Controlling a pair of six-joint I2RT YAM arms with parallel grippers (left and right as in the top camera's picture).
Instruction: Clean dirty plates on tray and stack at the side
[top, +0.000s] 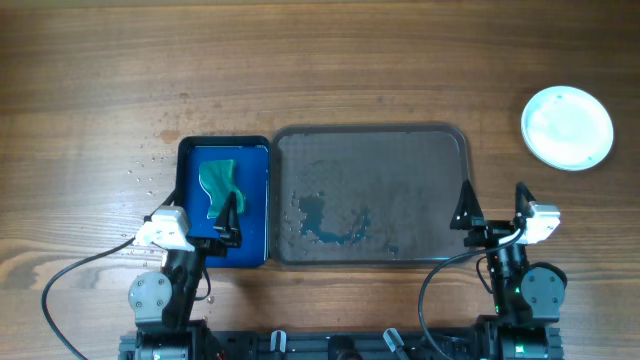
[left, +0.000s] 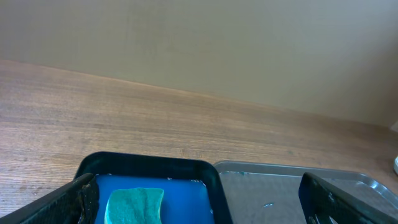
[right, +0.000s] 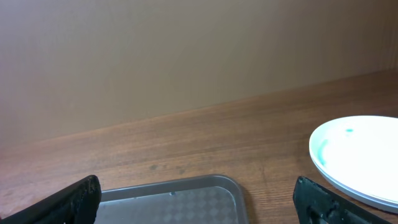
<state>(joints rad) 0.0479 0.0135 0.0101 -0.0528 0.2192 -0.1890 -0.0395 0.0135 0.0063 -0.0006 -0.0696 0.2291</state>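
Loose cloth, blue tray, smeared grey tray

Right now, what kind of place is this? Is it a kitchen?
Probably not a kitchen, more like a robot practice table. The left arm and right arm sit at a wooden table with a smeared tray and a white plate, facing a bare wall.

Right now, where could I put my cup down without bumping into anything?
Bare wood: the wide table strip beyond both trays, and the gap between the grey tray and the plates. The grey tray has room, but wet with blue smears. Crowded: the blue tray, with a sponge under the left hand, and the front edge by the right hand.
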